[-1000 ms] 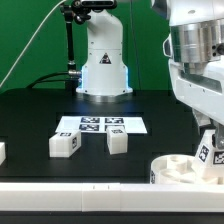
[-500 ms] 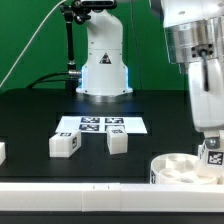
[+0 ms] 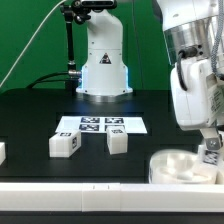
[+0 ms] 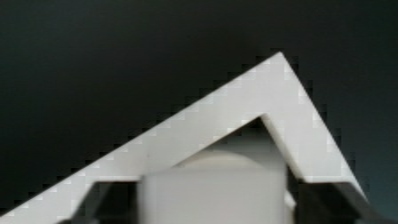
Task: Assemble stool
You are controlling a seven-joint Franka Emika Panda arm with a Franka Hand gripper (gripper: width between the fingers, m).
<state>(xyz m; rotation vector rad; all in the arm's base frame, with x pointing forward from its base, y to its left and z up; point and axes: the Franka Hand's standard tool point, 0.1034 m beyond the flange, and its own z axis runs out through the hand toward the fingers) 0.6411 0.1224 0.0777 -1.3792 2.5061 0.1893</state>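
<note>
Misalignment is the risk: the leg (image 3: 212, 154), between the opening fingers of the gripper (image 3: 211, 148), could catch the rim of the seat (image 3: 178, 166) and jam or tilt. The arm hangs steeply over the seat at the exterior view's near right; a second leg (image 3: 65, 145) lies well left

White arm (image 3: 196, 100), grey metallic wrist ring (image 3: 190, 45)
</note>
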